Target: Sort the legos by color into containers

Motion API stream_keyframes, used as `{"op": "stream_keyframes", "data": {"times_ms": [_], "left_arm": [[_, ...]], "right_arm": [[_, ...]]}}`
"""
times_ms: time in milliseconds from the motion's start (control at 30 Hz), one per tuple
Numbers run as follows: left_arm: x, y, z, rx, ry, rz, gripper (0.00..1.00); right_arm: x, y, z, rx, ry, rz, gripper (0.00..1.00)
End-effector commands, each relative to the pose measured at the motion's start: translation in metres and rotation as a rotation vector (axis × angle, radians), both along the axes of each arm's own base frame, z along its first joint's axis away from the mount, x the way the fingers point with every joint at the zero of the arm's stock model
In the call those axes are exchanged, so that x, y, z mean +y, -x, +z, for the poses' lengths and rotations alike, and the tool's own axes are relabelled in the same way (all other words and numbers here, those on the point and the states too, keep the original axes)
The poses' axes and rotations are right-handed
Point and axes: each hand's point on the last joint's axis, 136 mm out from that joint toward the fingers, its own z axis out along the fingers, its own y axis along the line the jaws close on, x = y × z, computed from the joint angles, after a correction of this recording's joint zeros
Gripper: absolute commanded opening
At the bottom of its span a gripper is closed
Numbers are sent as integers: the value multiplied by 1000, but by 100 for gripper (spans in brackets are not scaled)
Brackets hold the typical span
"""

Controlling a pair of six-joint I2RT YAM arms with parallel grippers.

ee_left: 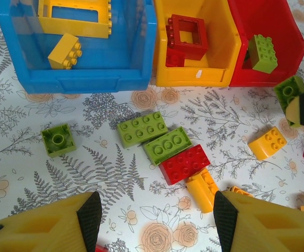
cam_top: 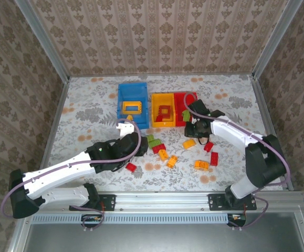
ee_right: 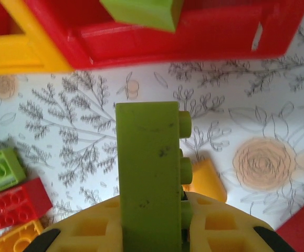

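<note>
Pinching a green lego [ee_right: 150, 168] between its fingers, the right gripper [ee_right: 153, 231] is held just in front of the red bin [ee_right: 194, 37]. The brick is seen upright and edge-on, its flat face scuffed, its round studs turned to the right. The left gripper [ee_left: 157, 218] is spread wide above loose legos [ee_left: 186, 164] on the flowered table [ee_left: 88, 173]. A yellow frame [ee_left: 73, 29] is lodged in the blue bin [ee_left: 88, 81], and a red open brick [ee_left: 187, 22] in the yellow-orange bin [ee_left: 194, 79].

green lego [ee_right: 150, 173], floral tablecloth [ee_right: 257, 115]
</note>
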Motion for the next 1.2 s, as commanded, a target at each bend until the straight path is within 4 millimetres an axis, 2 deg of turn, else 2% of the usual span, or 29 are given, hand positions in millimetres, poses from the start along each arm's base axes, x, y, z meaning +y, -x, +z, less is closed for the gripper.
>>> {"op": "stream_keyframes", "data": {"times_ms": [0, 200, 467, 767, 900, 967, 1033, 1167], "left_arm": [[-2, 2, 12, -24, 26, -22, 61], [2, 3, 11, -24, 28, -17, 61], [2, 3, 9, -25, 29, -20, 61], [2, 4, 7, -21, 20, -24, 61], [1, 3, 7, -21, 24, -22, 62], [0, 3, 9, -23, 25, -26, 61], [-1, 3, 10, -25, 25, -32, 61], [-1, 3, 10, -23, 15, -38, 62]], "right_arm": [[7, -22, 10, -21, -20, 20, 9], [9, -52, 14, -25, -16, 8, 8], [2, -82, 4, -7, -11, -33, 9], [-2, -122, 8, -47, 46, -28, 9], [-9, -134, 3, -50, 72, -58, 16], [-12, -141, 4, -68, 84, -67, 23], [-12, -147, 10, -92, 90, -57, 29], [-10, -156, 36, -160, 84, -32, 46]]}}
